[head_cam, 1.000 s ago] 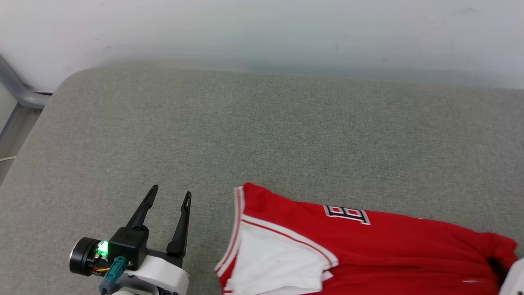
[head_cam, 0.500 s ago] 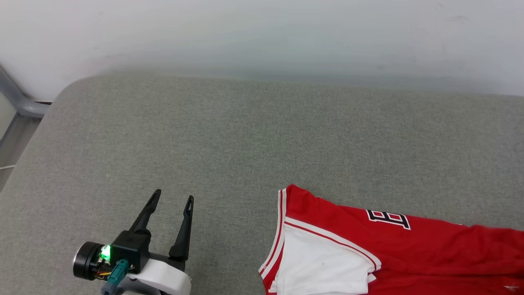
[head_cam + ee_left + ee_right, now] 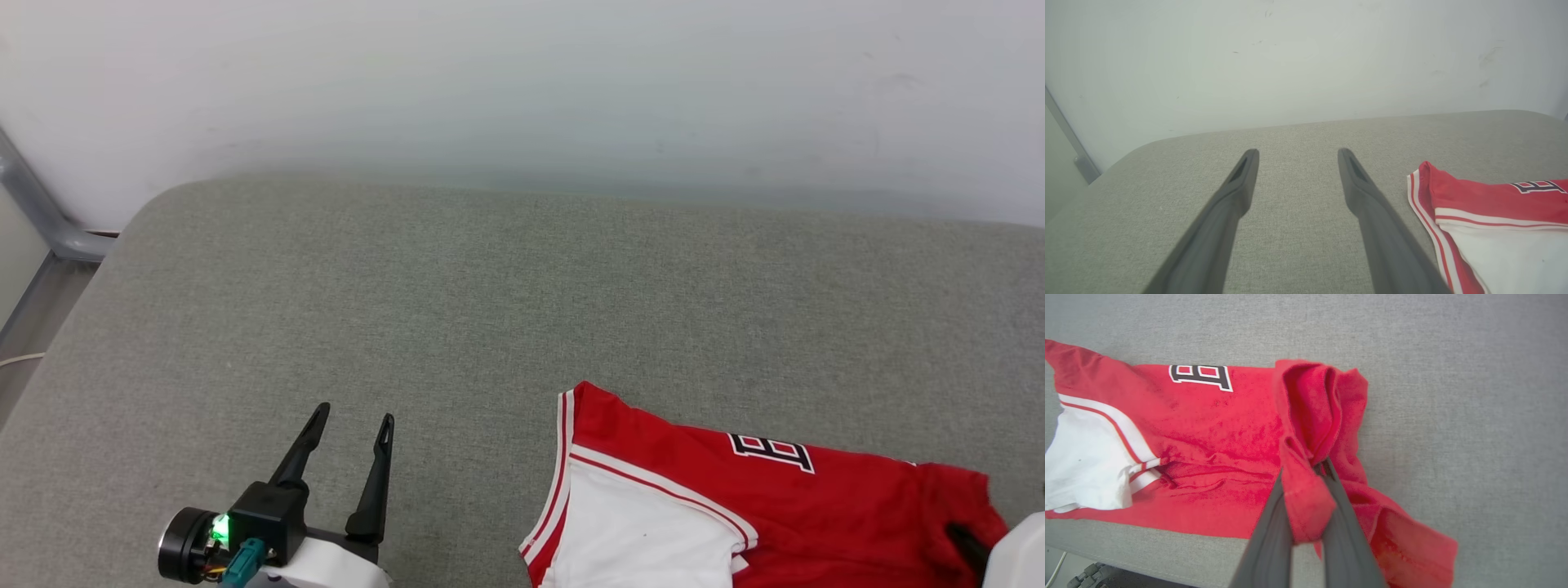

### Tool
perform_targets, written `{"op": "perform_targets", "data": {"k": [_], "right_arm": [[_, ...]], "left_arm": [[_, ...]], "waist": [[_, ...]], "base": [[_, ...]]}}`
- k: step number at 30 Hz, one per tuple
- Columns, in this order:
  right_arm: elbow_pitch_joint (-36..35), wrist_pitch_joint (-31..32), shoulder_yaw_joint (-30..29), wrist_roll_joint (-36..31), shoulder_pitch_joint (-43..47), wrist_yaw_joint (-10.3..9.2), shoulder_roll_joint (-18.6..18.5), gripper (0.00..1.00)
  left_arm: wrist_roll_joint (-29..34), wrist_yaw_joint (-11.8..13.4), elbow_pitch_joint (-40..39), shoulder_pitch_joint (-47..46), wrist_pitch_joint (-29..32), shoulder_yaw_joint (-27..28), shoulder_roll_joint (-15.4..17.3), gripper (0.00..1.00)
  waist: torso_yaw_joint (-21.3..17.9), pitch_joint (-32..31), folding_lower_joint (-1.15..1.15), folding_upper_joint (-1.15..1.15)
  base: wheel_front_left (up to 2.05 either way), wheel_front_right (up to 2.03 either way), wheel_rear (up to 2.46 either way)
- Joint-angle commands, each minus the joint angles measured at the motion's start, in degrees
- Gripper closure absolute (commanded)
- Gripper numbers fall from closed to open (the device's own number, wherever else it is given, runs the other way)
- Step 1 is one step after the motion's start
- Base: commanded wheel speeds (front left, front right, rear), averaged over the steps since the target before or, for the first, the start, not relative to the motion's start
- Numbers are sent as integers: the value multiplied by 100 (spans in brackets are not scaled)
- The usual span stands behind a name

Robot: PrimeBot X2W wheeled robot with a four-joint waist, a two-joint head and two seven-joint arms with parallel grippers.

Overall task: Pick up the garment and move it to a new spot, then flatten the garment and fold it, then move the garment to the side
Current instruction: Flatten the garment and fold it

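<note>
The garment (image 3: 735, 506), red with a white sleeve and striped trim, lies on the grey cushion (image 3: 490, 310) at the lower right of the head view; one black letter of its print shows. My right gripper (image 3: 1323, 464) is shut on a bunched red fold at the garment's (image 3: 1216, 428) right end. In the head view the right gripper (image 3: 967, 545) shows as a dark finger beside its white forearm. My left gripper (image 3: 353, 415) stands open and empty over bare cushion, left of the garment. In the left wrist view, the left gripper (image 3: 1297, 153) is apart from the garment (image 3: 1486, 200).
A white wall (image 3: 522, 82) runs behind the cushion. A grey metal pipe (image 3: 41, 220) stands at the far left corner. The cushion's front edge (image 3: 1147, 555) lies just below the garment, with dark wheels (image 3: 1086, 580) on the floor beyond it.
The garment has slid to the right, away from the left gripper, with my right gripper holding it. The camera has tilted up a little. The left gripper stayed open.
</note>
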Motion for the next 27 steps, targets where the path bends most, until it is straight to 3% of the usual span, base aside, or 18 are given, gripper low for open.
{"op": "perform_targets", "data": {"k": [1,7,14,18,27], "right_arm": [[-231,127,58,58,117,-5,97,100],[-1123,630,459,246,256,-5,502,100],[-1517,778,981,519,147,-5,1202,100],[-1311,527,1228,720,33,-5,1356,100],[96,-890,1981,1528,-458,-4,1363,100]], "left_arm": [[16,-17,2,69,-40,-1,-37,0],[-4,-32,34,81,-40,-33,-116,0],[10,-51,44,98,-40,18,-163,0],[32,-58,50,89,-40,36,-168,0],[37,-81,86,-19,-40,23,-135,0]], "waist": [[21,-14,0,0],[117,-34,0,0],[288,-76,0,0],[385,-64,0,0],[589,5,0,0]], "base": [[0,0,0],[0,0,0],[0,0,0],[0,0,0],[0,0,0]]}}
